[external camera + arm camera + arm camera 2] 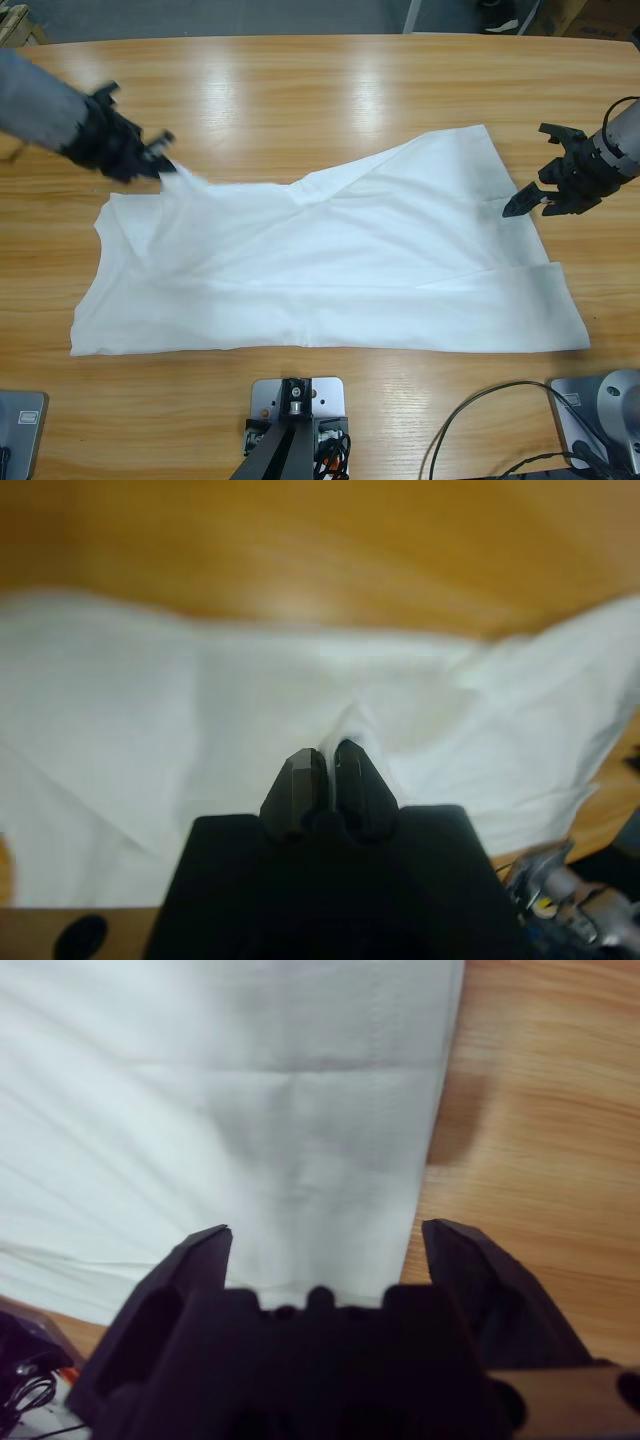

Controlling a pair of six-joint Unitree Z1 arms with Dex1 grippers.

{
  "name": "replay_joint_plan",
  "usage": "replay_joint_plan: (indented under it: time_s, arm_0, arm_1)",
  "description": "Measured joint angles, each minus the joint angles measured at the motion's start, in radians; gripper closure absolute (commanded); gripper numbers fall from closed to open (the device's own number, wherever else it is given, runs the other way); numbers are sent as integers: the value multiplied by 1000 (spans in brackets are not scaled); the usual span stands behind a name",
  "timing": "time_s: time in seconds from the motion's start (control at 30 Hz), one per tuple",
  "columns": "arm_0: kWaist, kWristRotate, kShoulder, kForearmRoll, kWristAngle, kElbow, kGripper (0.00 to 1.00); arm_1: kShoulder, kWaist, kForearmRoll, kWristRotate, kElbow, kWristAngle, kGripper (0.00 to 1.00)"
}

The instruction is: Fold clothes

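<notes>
A white shirt lies spread out on the table. The left gripper has its two fingers squeezed together on a bit of the shirt's edge, and the cloth rises up to them in a little peak. It looks like it holds that spot so it can lift it over and make a fold. The right gripper has its fingers wide apart and holds nothing. The shirt's other edge sits between them, just below. I think it waits there, ready to pinch that edge.
</notes>
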Motion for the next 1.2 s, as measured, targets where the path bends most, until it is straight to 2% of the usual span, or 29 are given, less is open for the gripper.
replay_joint_plan:
  time_s: [0.17,0.33,0.53,0.8,1.0,1.13,1.17,1.2]
  arm_0:
    - [78,99,3,5,-10,-173,1000]
    - [83,201,81,6,-71,-327,1000]
    - [93,278,224,7,-101,-452,1000]
    - [179,284,288,7,-102,-520,1000]
    - [200,293,310,7,-102,-559,1000]
    - [200,301,324,11,-102,-562,1000]
    - [200,302,329,12,-102,-563,1000]
    - [200,302,333,14,-103,-565,1000]
  arm_1:
    - [0,0,-13,0,1,0,219]
    - [1,0,-24,0,3,0,218]
    - [10,0,-46,0,12,6,220]
    - [12,0,-122,-1,19,60,221]
    - [26,-21,-377,-11,32,107,225]
    - [83,-61,-459,-10,-8,106,231]
    - [99,-75,-471,-10,-21,108,256]
    - [117,-87,-486,-10,-40,111,336]
